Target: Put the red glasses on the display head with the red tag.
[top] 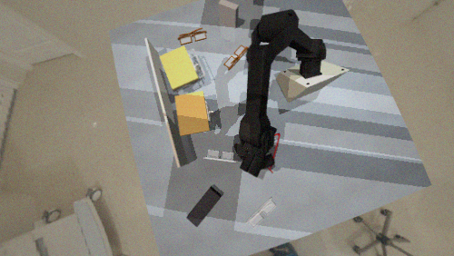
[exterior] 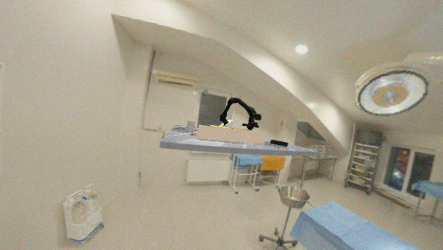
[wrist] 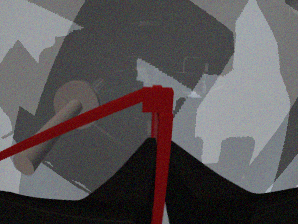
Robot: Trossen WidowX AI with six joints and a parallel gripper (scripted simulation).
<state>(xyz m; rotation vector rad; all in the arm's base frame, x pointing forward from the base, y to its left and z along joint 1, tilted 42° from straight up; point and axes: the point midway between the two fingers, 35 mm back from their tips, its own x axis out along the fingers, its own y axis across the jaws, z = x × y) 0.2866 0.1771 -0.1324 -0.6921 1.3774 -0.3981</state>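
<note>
My gripper (top: 271,160) (wrist: 157,145) is shut on the red glasses (top: 276,145) (wrist: 159,97). In the wrist view a corner of the frame stands just beyond the fingertips, with one red bar running left and another toward the camera. In the top view the glasses show at the right side of the gripper, away from the two blocks. A yellow block (top: 179,68) and an orange-looking block (top: 192,114) stand side by side, with small pale parts at their right edges. I cannot make out the display heads' faces or a red tag.
A long upright board (top: 162,102) stands left of the blocks. Brown glasses (top: 192,36), another brown pair (top: 236,57), pale glasses (top: 217,154) and a clear pair (top: 261,210) lie around. A dark box (top: 205,205) lies in front. A pinkish rod with a disc (wrist: 75,100) shows below.
</note>
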